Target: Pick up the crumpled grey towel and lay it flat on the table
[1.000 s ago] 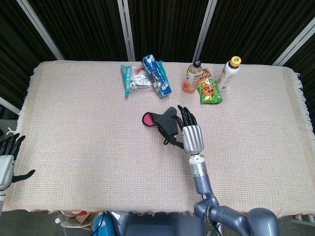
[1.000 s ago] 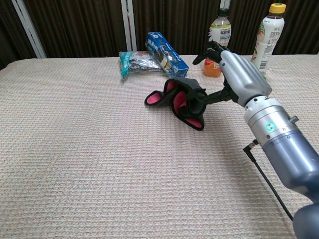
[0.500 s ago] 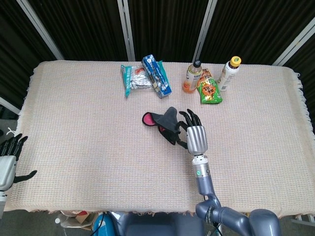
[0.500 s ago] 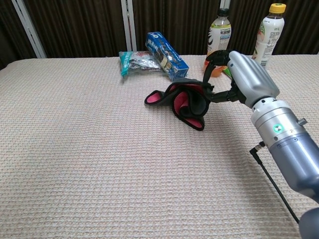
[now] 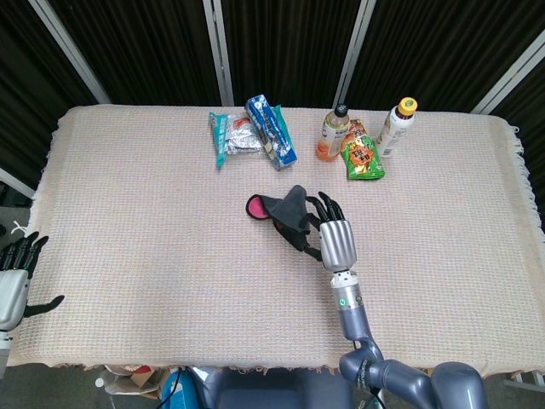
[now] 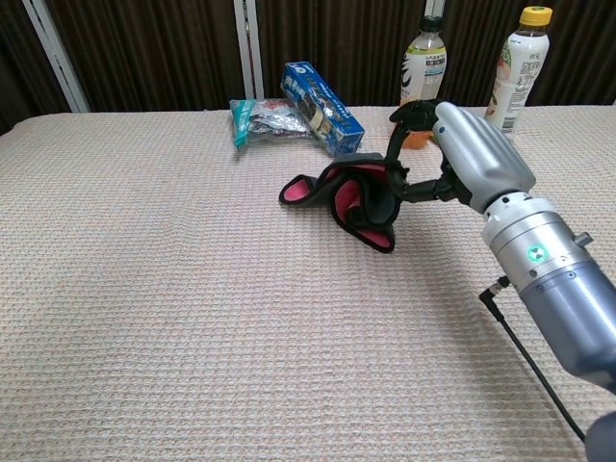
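Crumpled towel (image 5: pixel 288 216) (image 6: pixel 351 197), dark grey outside with a bright pink lining showing in its folds, bunched in a loose heap rather than spread flat. Sits directly ahead of the right hand (image 5: pixel 334 232) (image 6: pixel 462 159), on the hand's left side, with its nearest edge lifted and caught between the dark fingers (image 6: pixel 395 166) while its far rounded pink end trails away from the hand onto the cloth. Lower fold hangs down beneath the fingertips and touches the surface just beside the hand.
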Action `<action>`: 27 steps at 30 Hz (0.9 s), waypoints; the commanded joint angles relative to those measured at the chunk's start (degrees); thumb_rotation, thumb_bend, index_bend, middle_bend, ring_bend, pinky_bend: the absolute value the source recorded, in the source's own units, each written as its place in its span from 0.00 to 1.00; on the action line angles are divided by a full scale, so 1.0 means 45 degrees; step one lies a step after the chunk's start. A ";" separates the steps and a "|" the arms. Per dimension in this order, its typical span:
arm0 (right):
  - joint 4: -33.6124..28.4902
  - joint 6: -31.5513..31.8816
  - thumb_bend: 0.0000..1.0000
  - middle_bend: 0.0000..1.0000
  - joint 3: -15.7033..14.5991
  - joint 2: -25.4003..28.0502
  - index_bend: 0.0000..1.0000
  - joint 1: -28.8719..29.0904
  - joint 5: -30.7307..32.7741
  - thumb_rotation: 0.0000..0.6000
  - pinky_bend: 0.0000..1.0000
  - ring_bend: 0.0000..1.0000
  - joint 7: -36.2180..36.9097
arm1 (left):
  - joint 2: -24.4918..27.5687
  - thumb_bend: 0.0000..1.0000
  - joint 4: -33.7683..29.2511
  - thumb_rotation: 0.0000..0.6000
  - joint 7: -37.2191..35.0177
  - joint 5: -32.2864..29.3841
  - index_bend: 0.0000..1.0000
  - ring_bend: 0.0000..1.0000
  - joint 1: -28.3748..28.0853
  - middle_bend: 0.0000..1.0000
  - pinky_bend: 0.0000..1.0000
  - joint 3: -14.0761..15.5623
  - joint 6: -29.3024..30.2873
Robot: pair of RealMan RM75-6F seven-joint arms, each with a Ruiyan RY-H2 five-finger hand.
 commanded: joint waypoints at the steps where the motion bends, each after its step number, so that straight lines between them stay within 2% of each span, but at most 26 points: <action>1: -0.0409 0.0251 0.56 0.25 0.0028 0.0294 0.61 0.0005 -0.0181 1.00 0.19 0.13 -0.0115 | 0.0004 0.00 -0.0009 1.00 -0.0008 0.0005 0.00 0.00 -0.0001 0.00 0.02 0.0010 -0.0013; 9: -0.2847 0.0358 0.56 0.25 0.0716 0.1821 0.62 0.0212 -0.0235 1.00 0.19 0.13 -0.1277 | -0.0045 0.00 0.0043 1.00 0.0050 -0.0111 0.00 0.00 -0.0035 0.00 0.02 0.0023 -0.0161; 16: -0.5386 -0.0348 0.56 0.25 0.2015 0.3478 0.63 0.0747 0.0466 1.00 0.19 0.13 -0.3181 | -0.0171 0.00 0.0105 1.00 0.0107 -0.0432 0.00 0.00 -0.0169 0.00 0.02 -0.0020 -0.0558; 23: -0.6583 -0.0802 0.56 0.25 0.3202 0.4161 0.64 0.1445 0.1362 1.00 0.19 0.13 -0.4513 | -0.0292 0.00 0.0080 1.00 0.0253 -0.0708 0.00 0.00 -0.0316 0.00 0.02 -0.0149 -0.0783; 27: -0.7005 -0.0961 0.56 0.25 0.3622 0.4455 0.64 0.1897 0.1685 1.00 0.19 0.13 -0.5395 | -0.0362 0.00 0.0112 1.00 0.0346 -0.0865 0.00 0.00 -0.0395 0.00 0.02 -0.0200 -0.0919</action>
